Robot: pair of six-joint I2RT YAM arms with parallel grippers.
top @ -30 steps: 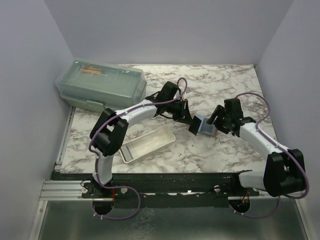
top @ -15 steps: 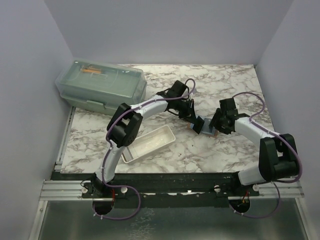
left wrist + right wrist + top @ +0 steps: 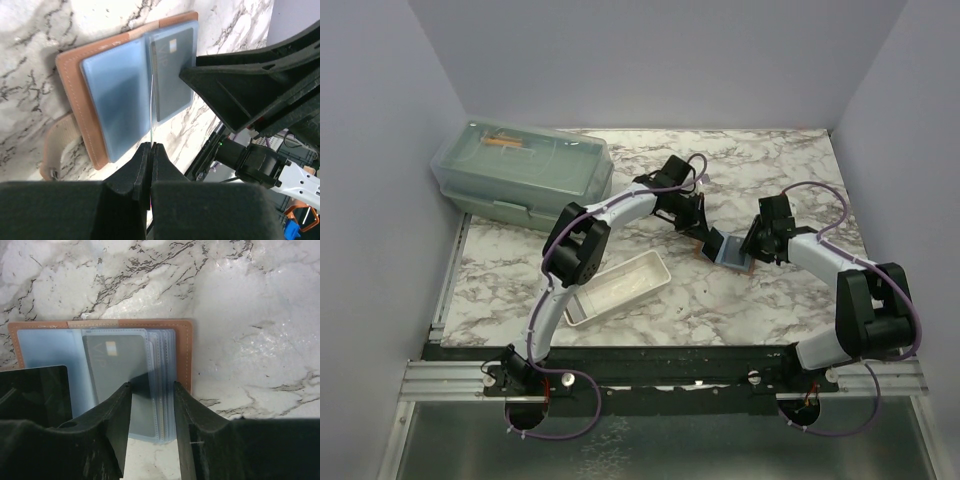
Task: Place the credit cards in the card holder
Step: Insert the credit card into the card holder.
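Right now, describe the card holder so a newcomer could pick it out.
On the white marble-patterned table top, look between the left end effector and the right end effector. The tan-brown leather card holder lies open there, showing clear bluish sleeves and a dark grey card, unlike the plain white tray and green lidded box further left.

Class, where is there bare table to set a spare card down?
Bare marble lies along the far edge, right of the green box, and near, between the white tray and the right arm's base. Crowded: the centre, both arms over the card holder.
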